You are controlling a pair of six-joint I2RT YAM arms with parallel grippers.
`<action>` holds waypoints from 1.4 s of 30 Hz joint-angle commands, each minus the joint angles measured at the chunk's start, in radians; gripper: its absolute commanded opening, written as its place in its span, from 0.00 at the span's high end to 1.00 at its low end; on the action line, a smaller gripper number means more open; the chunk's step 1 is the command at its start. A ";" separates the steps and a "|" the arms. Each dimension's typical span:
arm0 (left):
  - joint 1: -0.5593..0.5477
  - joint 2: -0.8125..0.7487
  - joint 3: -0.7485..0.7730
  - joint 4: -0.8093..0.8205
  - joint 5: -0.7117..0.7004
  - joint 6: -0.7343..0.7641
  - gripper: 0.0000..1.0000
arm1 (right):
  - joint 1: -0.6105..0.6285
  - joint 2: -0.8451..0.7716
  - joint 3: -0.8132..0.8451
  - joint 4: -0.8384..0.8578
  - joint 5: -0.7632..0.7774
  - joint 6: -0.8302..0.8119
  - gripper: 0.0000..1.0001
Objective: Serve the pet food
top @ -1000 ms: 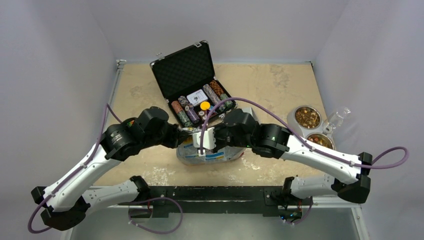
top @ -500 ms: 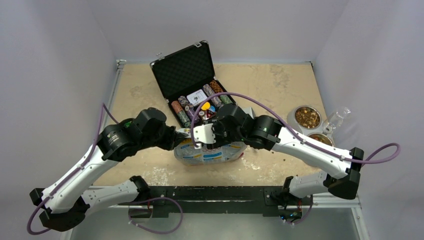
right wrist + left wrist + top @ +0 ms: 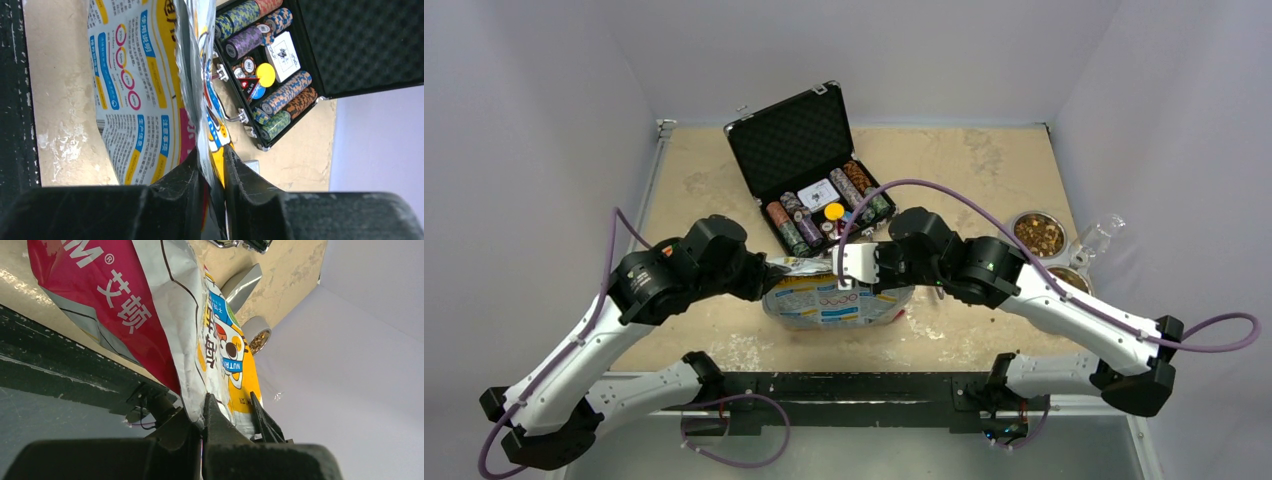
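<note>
While the left gripper pinches one top corner of the pet food bag, the right gripper clamps the other.

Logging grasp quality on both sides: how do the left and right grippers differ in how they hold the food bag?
The left gripper pinches the bag at its left top corner, jaws fully shut on the foil. The right gripper straddles the right part of the top edge with a narrow gap between its fingers. The left comes from the left side, the right from the metal bowls' side. Both sit on the bag's top edge.
</note>
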 commanded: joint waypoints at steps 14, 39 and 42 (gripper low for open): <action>-0.021 0.088 0.042 0.210 0.146 0.045 0.38 | -0.009 0.037 0.140 -0.045 -0.094 0.126 1.00; -0.055 0.038 -0.119 0.356 0.163 -0.138 0.68 | 0.130 0.095 0.021 0.186 0.115 -0.026 0.61; -0.055 0.036 -0.138 0.318 0.175 -0.125 0.57 | 0.130 0.037 -0.064 0.221 0.112 -0.063 0.61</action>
